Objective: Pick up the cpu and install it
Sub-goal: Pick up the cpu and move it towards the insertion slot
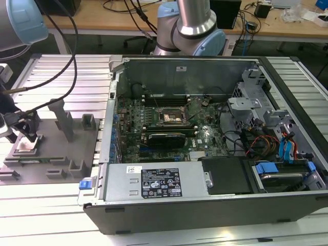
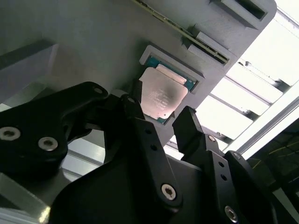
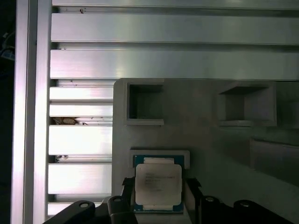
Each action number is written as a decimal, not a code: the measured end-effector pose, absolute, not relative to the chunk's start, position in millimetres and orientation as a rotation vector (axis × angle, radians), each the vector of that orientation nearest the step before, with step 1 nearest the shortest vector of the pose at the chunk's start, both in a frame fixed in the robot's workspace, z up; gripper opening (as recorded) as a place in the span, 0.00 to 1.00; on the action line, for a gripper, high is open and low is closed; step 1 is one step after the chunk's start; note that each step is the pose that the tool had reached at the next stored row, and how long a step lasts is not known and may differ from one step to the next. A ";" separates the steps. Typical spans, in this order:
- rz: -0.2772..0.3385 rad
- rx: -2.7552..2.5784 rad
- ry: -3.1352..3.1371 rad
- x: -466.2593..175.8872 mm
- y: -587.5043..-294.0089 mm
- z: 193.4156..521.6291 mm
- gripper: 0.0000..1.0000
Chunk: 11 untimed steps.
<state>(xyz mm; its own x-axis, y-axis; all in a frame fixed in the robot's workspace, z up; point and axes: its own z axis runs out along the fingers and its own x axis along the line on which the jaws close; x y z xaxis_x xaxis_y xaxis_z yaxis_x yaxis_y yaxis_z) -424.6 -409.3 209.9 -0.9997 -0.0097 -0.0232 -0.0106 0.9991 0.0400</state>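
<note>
two black fingers (image 2: pixel 140 135) of the gripper (image 2: pixel 161 109) stand apart, one on each side of the cpu (image 2: pixel 163 95). the gripper is open and holds nothing. the cpu lies flat in a small square pocket of the grey fixture plate (image 2: pixel 93 42), with its shiny top up. the fingers reach down close beside it.

in the exterior view, the gripper (image 1: pixel 24 130) and the cpu (image 1: pixel 26 147) are at nine o'clock. some grey posts (image 1: pixel 64 118) stand up from the plate, at about two o'clock from the cpu. the plate rests on a silver table (image 1: pixel 51 205) made of long strips.

the big open computer case (image 1: pixel 205 215) is at three o'clock from the plate. inside it, the green motherboard (image 1: pixel 154 133) lies flat. the dark square socket (image 1: pixel 171 117) sits near the middle of the board. a power box (image 1: pixel 154 184) is at six o'clock from the socket.

far back, at twelve o'clock, the arm's base (image 1: pixel 189 31) stands behind the case, and a wooden desk (image 1: pixel 102 20) is behind that.
</note>
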 end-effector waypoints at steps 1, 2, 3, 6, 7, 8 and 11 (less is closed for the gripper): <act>0.062 -0.026 3.118 -424.5 -409.3 209.4 0.55; 0.060 -0.040 3.118 -424.6 -409.4 208.2 0.55; 0.060 -0.047 3.118 -424.6 -409.4 207.3 0.55; 0.056 -0.054 3.119 -424.9 -409.4 205.7 0.55; 0.055 -0.054 3.118 -424.9 -409.3 205.7 0.55; 0.055 -0.054 3.118 -424.9 -409.3 205.7 0.55; 0.053 -0.054 3.118 -424.9 -409.4 205.6 0.56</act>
